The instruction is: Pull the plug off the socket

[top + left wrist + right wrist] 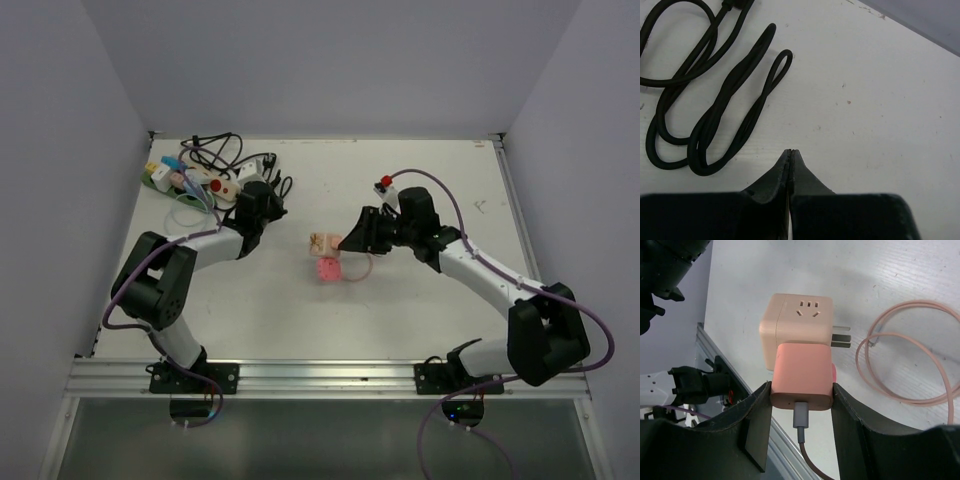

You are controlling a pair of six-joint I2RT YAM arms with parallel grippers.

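The socket (795, 322) is a beige cube adapter with metal prongs on its right side, held up above mid-table (322, 242). A pink plug (801, 375) with a grey cable end in its back sits pressed into the socket's near face; in the top view it is the small pink piece between my right gripper's fingers. My right gripper (801, 390) (342, 252) is shut on the plug, one finger flat on each side. My left gripper (791, 151) (268, 203) is shut with nothing in it, low over bare table at the back left.
Loops of black cord (715, 120) lie just left of my left gripper. A pile of power strips and cables (205, 175) fills the back left corner. A thin pink cable (910, 355) coils right of the socket. The table's front rail (320, 375) runs along the near edge.
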